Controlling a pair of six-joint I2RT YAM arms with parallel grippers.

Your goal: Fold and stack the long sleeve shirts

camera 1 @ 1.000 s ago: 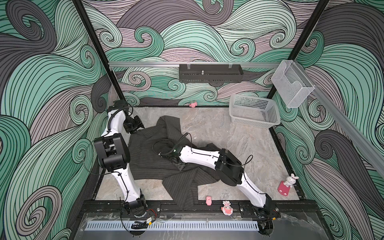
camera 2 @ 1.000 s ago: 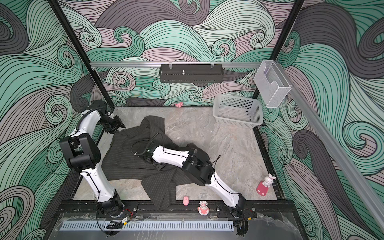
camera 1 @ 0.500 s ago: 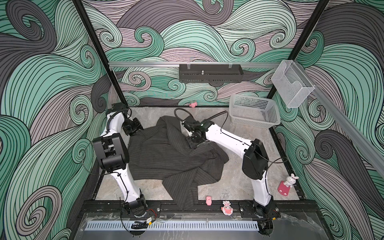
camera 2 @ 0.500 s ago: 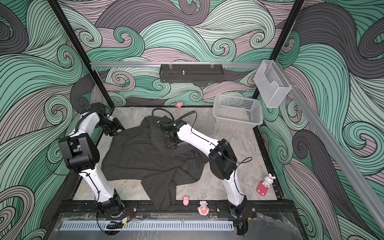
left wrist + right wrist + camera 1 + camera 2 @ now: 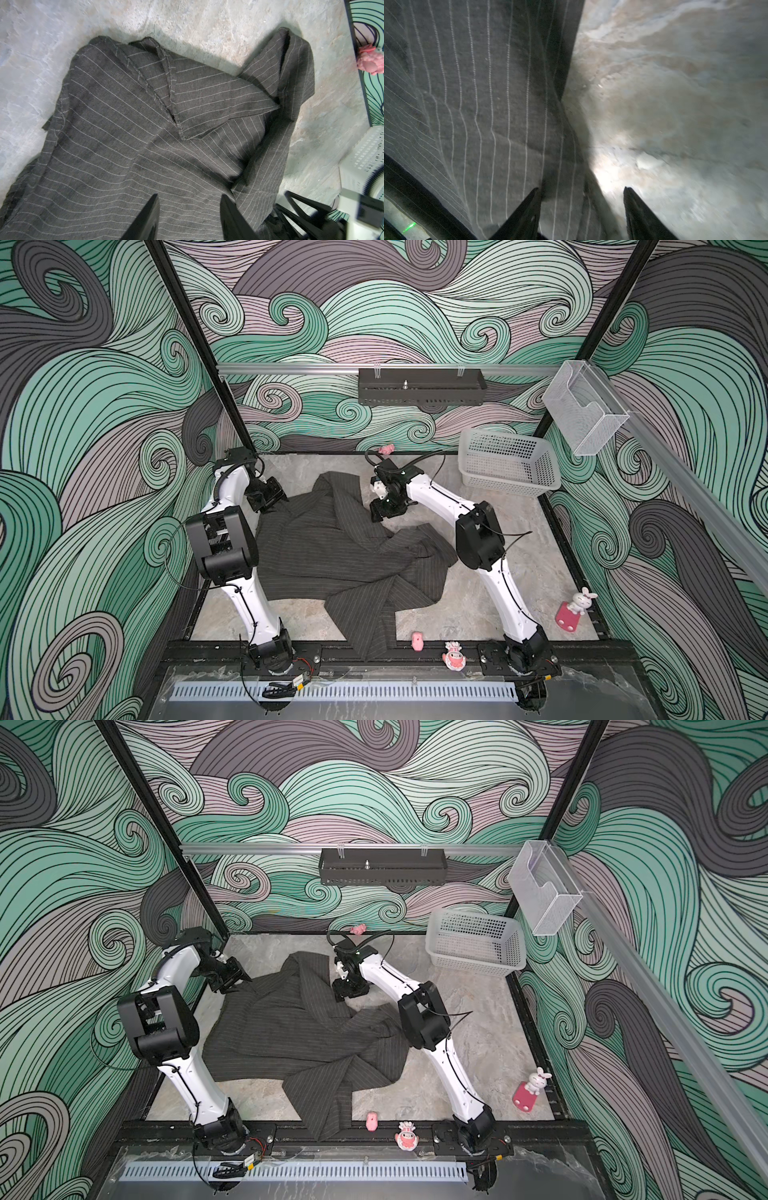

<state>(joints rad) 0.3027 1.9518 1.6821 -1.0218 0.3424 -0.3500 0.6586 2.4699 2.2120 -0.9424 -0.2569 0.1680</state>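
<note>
1. Top views, both: the shirt (image 5: 332,547) (image 5: 291,1027) is found unfolded and rumpled on the table (image 5: 540,539), spread from centre toward 9 o'clock. One sleeve trails to 6 o'clock over the front rail (image 5: 199,649). The left gripper (image 5: 272,499) is stationed at the shirt's 10 o'clock corner, as it was a second ago. The right gripper (image 5: 380,514) has been withdrawn from the shirt's middle and repositioned at its 1 o'clock edge.
2. Left wrist view: the left gripper (image 5: 189,196) is seen about half parted above the shirt (image 5: 124,124); nothing is pinched.
3. Right wrist view: the right gripper (image 5: 581,188) has been opened wider. The edge of the shirt (image 5: 477,104) is straddled, one jaw over cloth and one over bare table (image 5: 675,104), and nothing is gripped. No fold is judged made; a two-handed pickup along the far edge appears to be in preparation.
</note>
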